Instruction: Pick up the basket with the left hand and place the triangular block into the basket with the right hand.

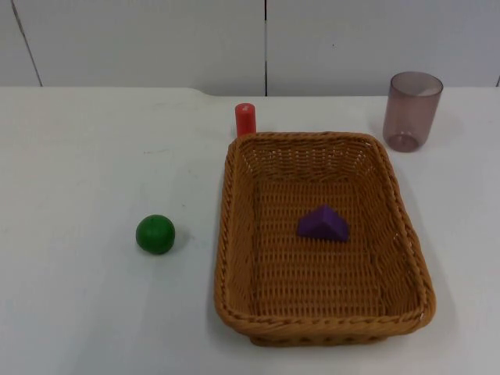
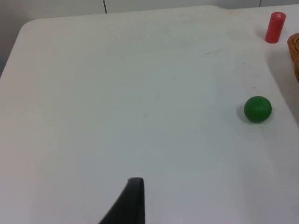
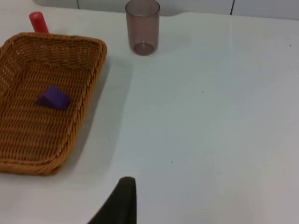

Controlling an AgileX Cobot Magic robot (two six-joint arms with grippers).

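On my white table I see a green ball at nine o'clock, a red cylinder at twelve, and a smoky cup at two.

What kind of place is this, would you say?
Probably a robot test bench: a bare white table against a grey wall, set with props such as a basket holding a purple block and a green ball.

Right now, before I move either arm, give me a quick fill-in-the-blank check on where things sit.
1. The purple triangular block lies inside the ____.
2. The ball on the white table left of the wicker basket is ____ in colour.
3. Just behind the basket's far rim stands a ____ cylinder.
4. The translucent cup stands ____ on the table.

Missing words: basket; green; red; upright
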